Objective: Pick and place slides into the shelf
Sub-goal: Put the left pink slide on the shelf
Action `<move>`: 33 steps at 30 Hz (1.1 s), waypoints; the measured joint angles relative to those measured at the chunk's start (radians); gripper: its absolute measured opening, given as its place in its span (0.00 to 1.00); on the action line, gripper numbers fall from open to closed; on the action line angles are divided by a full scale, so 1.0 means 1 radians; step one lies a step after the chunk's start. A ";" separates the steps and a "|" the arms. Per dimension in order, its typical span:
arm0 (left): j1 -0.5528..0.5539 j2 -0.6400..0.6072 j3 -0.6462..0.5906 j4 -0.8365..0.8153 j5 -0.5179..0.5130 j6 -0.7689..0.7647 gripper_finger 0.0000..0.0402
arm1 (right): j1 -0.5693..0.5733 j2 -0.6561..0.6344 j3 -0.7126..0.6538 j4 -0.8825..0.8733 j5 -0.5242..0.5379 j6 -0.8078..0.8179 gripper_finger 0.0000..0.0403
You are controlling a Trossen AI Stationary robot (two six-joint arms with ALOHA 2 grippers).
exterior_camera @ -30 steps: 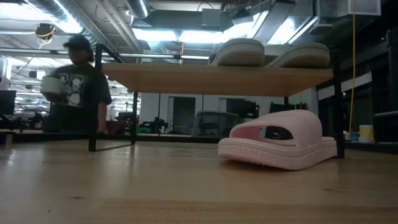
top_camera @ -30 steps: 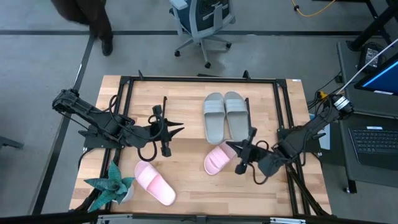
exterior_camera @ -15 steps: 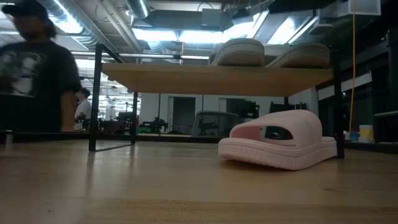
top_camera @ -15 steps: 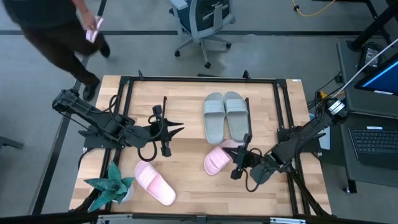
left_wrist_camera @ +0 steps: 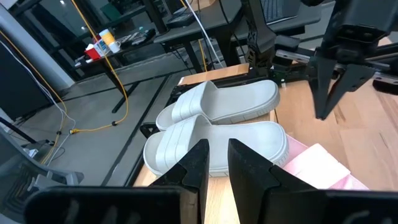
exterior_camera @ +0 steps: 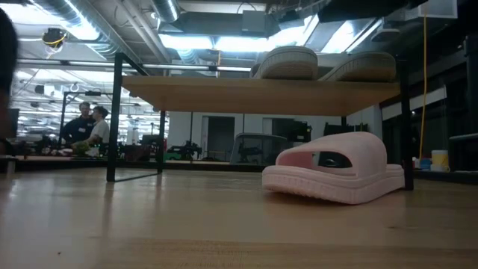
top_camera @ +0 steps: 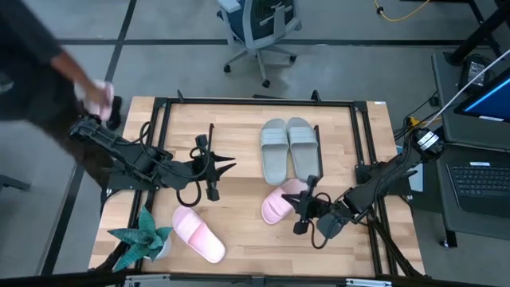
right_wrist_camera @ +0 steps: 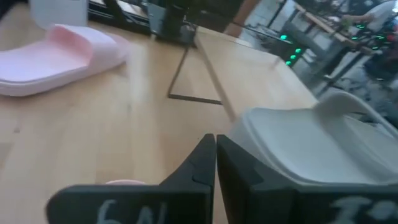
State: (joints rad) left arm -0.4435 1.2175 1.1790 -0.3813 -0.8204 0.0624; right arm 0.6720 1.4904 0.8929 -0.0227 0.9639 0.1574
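Observation:
Two grey-green slides (top_camera: pixel 287 147) lie side by side on top of the shelf (exterior_camera: pixel 254 93), soles down, and also show in the left wrist view (left_wrist_camera: pixel 217 121). One pink slide (top_camera: pixel 279 204) lies on the table by the shelf's near right end. The other pink slide (top_camera: pixel 198 233) lies near the front left. My right gripper (top_camera: pixel 300 206) (right_wrist_camera: pixel 215 152) is shut and hangs beside the first pink slide's right side, with no touch showing. My left gripper (top_camera: pixel 229 166) (left_wrist_camera: pixel 216 152) waits over the shelf's left end, its fingers a narrow gap apart and holding nothing.
A teal star-shaped plant (top_camera: pixel 139 237) stands at the front left corner. A black frame (top_camera: pixel 255 101) runs around the tabletop. A person stands at the table's far left corner, and an office chair (top_camera: pixel 259 28) stands beyond the far edge. Bare wood lies between the pink slides.
My right gripper has sunk and shifted toward the table's near edge, ending beside the pink slide. The slide has not moved. A person has walked along the table's far left side.

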 joint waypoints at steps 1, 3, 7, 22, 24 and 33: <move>0.000 0.000 0.000 0.000 0.000 0.000 0.13 | 0.000 0.000 0.000 0.003 -0.014 0.000 0.04; 0.000 0.000 0.000 0.000 0.000 0.000 0.13 | 0.006 0.000 0.000 0.005 -0.057 0.010 0.02; 0.000 0.000 0.000 0.000 0.000 0.000 0.13 | 0.038 0.000 0.000 0.004 -0.101 0.055 0.01; 0.000 0.000 0.000 0.000 0.000 0.000 0.13 | 0.115 0.093 0.114 -0.014 -0.044 0.067 0.01; 0.000 0.000 0.000 0.001 0.000 0.000 0.13 | 0.114 0.143 0.170 -0.072 -0.043 0.075 0.01; 0.000 0.000 0.000 0.000 0.000 0.000 0.13 | 0.115 0.329 0.489 -0.640 -0.041 0.427 0.01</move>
State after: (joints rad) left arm -0.4435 1.2175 1.1790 -0.3809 -0.8204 0.0624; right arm 0.7868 1.8194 1.3817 -0.6630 0.9229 0.5846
